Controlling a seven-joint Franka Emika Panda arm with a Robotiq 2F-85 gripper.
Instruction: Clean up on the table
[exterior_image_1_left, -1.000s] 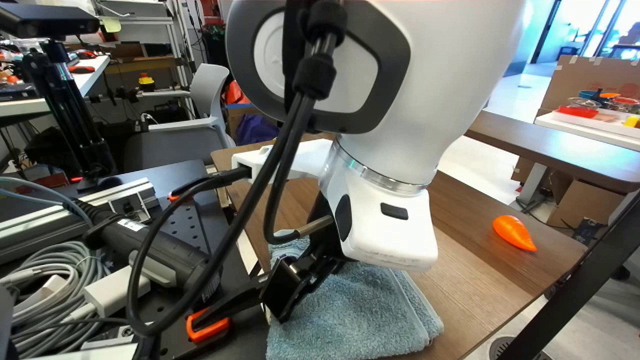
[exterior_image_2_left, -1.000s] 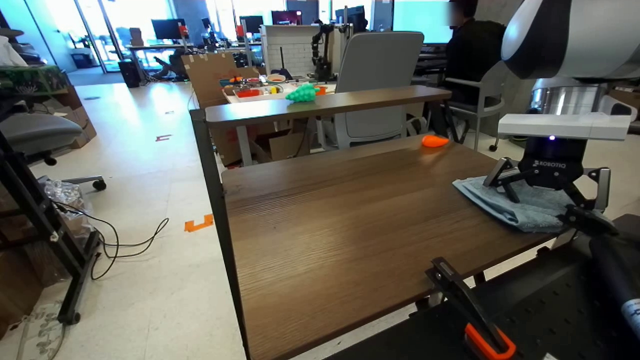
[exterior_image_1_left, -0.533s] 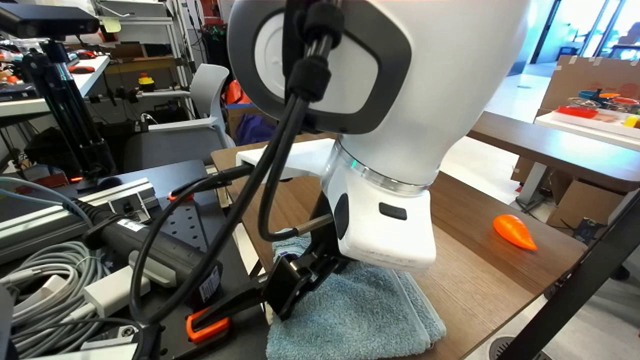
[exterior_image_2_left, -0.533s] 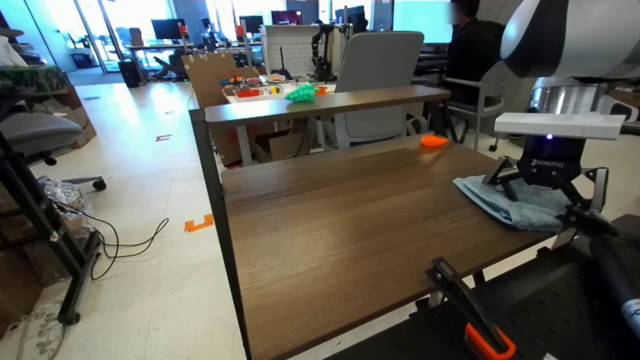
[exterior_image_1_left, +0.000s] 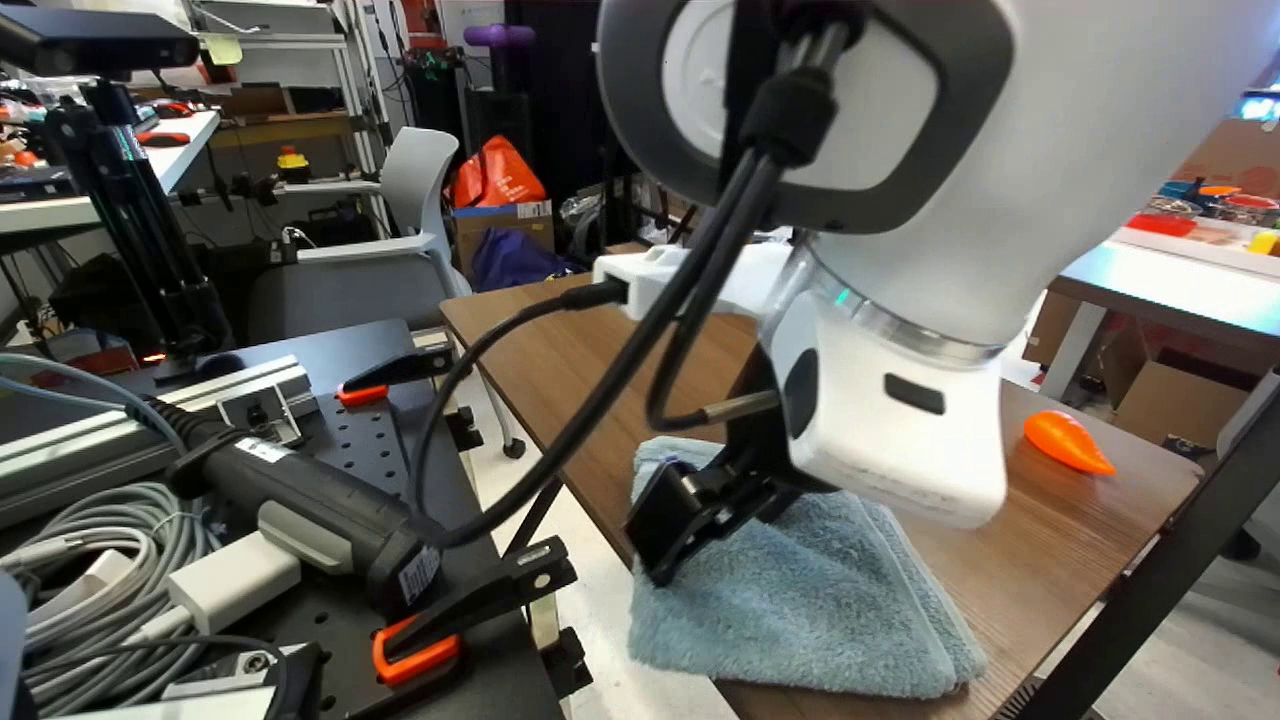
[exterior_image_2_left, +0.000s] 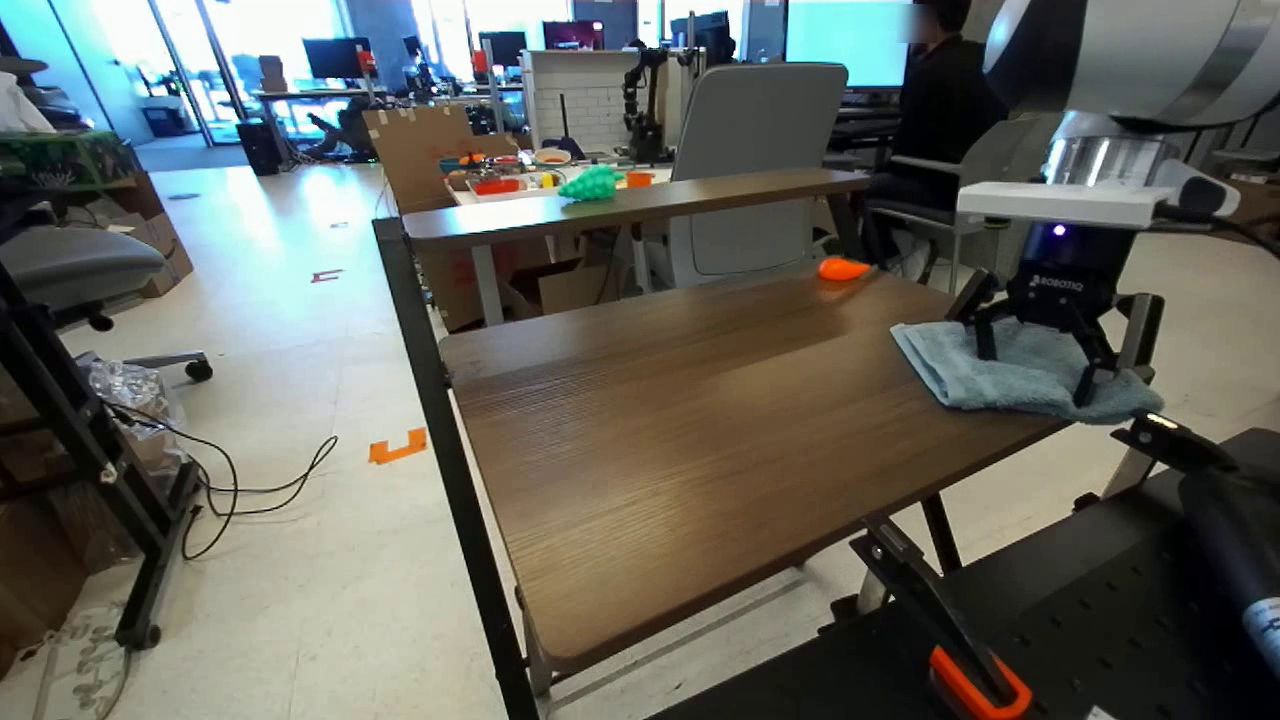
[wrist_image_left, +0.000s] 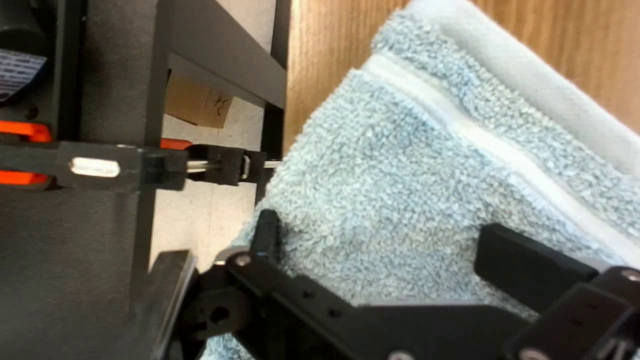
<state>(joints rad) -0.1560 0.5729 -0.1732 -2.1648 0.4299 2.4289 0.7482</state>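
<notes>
Over a towel (exterior_image_1_left: 800, 620) overhanging one edge of the table (exterior_image_2_left: 680, 430), the gripper (wrist_image_left: 378, 232) stands wide with room alongside.

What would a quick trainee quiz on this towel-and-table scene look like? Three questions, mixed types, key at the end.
1. Multiple choice: what lies directly beneath the open gripper?
A) a mug
B) a towel
C) a book

2. Fill in: the teardrop-shaped thing on the brown table is coloured ____.

3. True or false: the towel lies wholly within the tabletop.

Key: 1 B; 2 orange; 3 false, part of it overhangs the edge.
</notes>
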